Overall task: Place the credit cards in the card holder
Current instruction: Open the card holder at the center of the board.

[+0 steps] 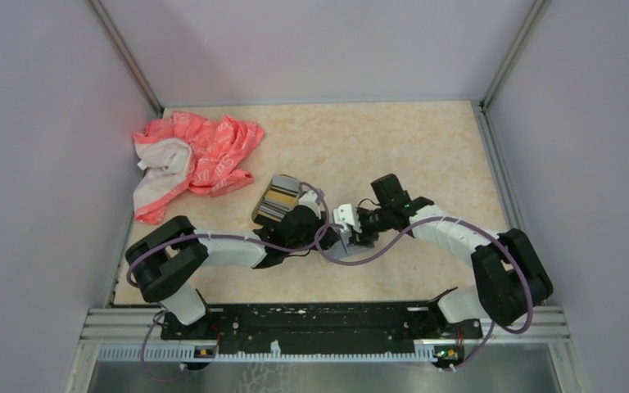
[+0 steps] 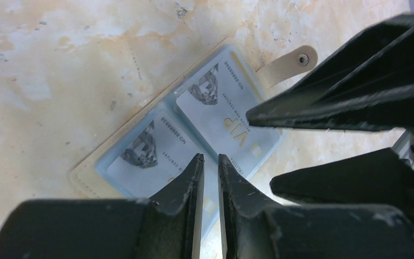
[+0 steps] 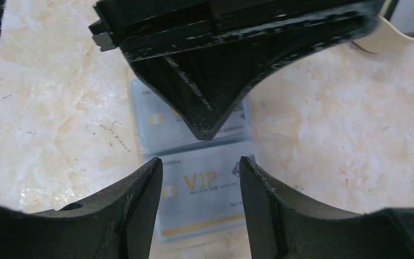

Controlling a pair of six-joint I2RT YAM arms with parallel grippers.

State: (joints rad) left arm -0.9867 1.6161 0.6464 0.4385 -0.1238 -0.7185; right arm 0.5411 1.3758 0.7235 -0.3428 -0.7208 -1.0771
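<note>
Card insertion apparently under way: left tool (image 2: 208, 167), jaws nearly together, grip impossible to tell, and right tool (image 3: 200, 167), jaws apart, hover over two credit cards (image 2: 226, 116) on the beige card holder mid-tabletop (image 1: 393, 139); next probably calls for settling the cards in its pockets.

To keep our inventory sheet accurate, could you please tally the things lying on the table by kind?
Pale blue VIP cards: 2
Tan snap-tab wallet: 1
Gold-olive tin, its cards too small to count: 1
Pink cloth: 1
Total: 5
</note>
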